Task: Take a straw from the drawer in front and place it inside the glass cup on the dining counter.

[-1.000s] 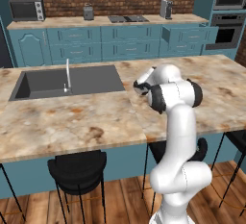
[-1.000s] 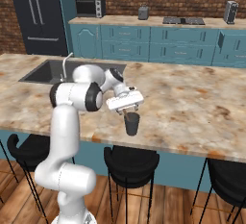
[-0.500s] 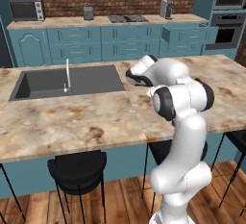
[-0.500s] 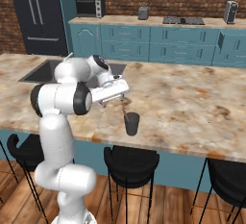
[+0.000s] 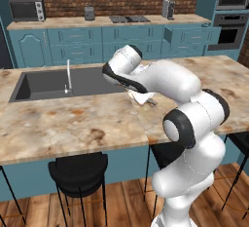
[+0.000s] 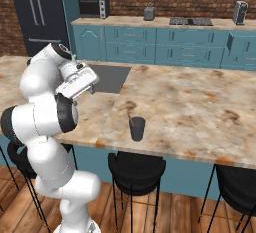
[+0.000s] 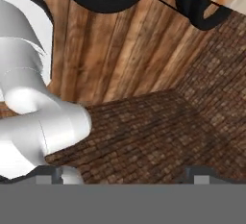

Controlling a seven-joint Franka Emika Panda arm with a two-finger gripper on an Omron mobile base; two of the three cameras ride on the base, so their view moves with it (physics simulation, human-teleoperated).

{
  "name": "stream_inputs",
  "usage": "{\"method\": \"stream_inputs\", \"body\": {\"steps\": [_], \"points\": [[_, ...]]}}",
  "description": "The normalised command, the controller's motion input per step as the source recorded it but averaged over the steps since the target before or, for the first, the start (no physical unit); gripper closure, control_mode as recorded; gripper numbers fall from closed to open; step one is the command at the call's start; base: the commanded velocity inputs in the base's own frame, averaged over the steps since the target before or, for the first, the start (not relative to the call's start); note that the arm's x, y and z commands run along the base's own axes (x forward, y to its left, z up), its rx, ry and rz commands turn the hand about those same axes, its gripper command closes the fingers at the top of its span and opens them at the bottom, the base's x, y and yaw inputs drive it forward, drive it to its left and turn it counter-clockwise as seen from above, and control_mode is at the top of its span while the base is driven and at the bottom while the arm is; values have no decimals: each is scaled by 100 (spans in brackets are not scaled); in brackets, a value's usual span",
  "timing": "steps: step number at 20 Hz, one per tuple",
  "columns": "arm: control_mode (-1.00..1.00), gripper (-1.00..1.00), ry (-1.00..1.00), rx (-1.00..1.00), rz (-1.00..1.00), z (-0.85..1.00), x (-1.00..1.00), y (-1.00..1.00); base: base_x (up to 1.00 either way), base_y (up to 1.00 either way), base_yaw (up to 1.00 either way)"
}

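Observation:
The glass cup (image 6: 137,128), a small dark tumbler, stands upright near the front edge of the dining counter (image 6: 190,107). A thin sliver that may be the straw (image 6: 131,121) leans inside it at the rim; it is too small to tell its colour. My gripper (image 6: 89,83) hangs well left of the cup, above the counter beside the sink, and is open and empty. The left base view has the gripper (image 5: 147,100) low over the counter under the curled arm. In the hand view its fingertips (image 7: 48,173) stand far apart with nothing between them. The teal drawer (image 5: 190,35) stands pulled out at the back.
A dark sink (image 5: 58,82) with a silver tap (image 5: 68,75) is set into the stone top. Black stools (image 6: 136,166) stand along the counter's near side. On the back counter are a microwave (image 5: 27,9), a toaster (image 5: 89,12) and a coffee machine (image 5: 168,9).
The arm has swung away from just over the cup toward the sink side, and the hand has turned to face the floor. The jaws have stayed wide.

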Motion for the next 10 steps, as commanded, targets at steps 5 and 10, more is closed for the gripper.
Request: {"method": "stream_inputs", "body": {"steps": [5,10], "points": [[-100,-100,-17,-4,13,-2,6,66,0,0,0],[-100,-100,-13,-2,12,-10,12,36,0,0,0]]}}
